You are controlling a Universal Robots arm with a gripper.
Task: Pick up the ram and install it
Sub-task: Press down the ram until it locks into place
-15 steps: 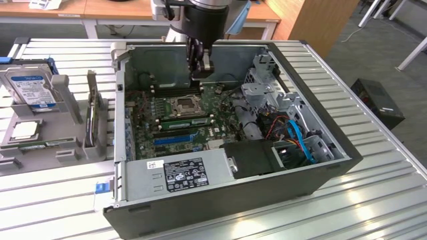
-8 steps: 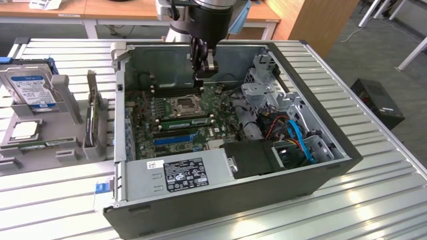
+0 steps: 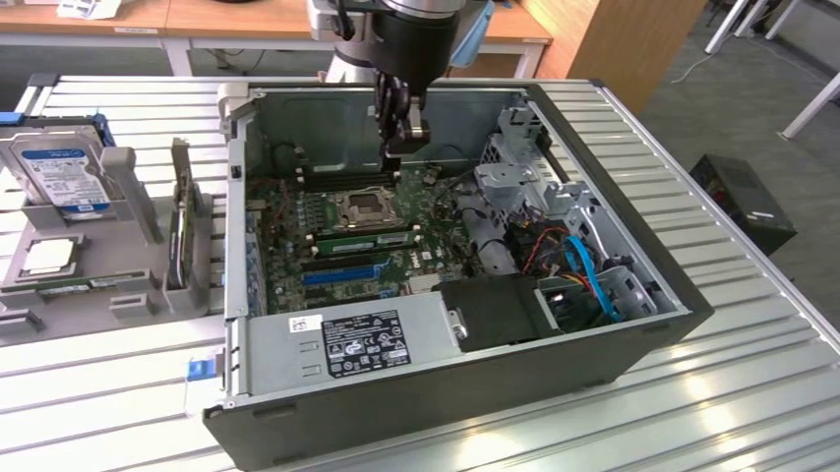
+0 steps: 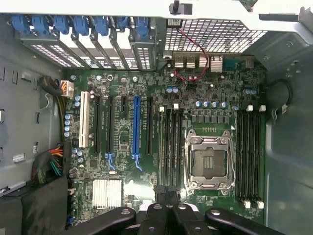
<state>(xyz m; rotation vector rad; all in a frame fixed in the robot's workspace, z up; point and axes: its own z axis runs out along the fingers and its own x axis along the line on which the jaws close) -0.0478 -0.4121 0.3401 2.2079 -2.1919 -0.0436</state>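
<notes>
The ram (image 3: 365, 237) is a thin green stick standing in one of the long memory slots just beside the CPU socket (image 3: 364, 206), on the motherboard inside the open computer case. My gripper (image 3: 405, 136) hangs above the board, over the far side of the socket, fingers shut with nothing between them. In the wrist view the gripper (image 4: 168, 192) looks straight down on the board, near the end of the slot bank (image 4: 171, 147) next to the socket (image 4: 210, 164).
A blue expansion slot (image 4: 136, 127) and black slots lie beyond the memory bank. The power supply (image 3: 354, 339), drive cage (image 3: 525, 187) and cables (image 3: 577, 265) crowd the case. A grey rack (image 3: 145, 285) on the exterior view's left holds a hard drive (image 3: 59, 172).
</notes>
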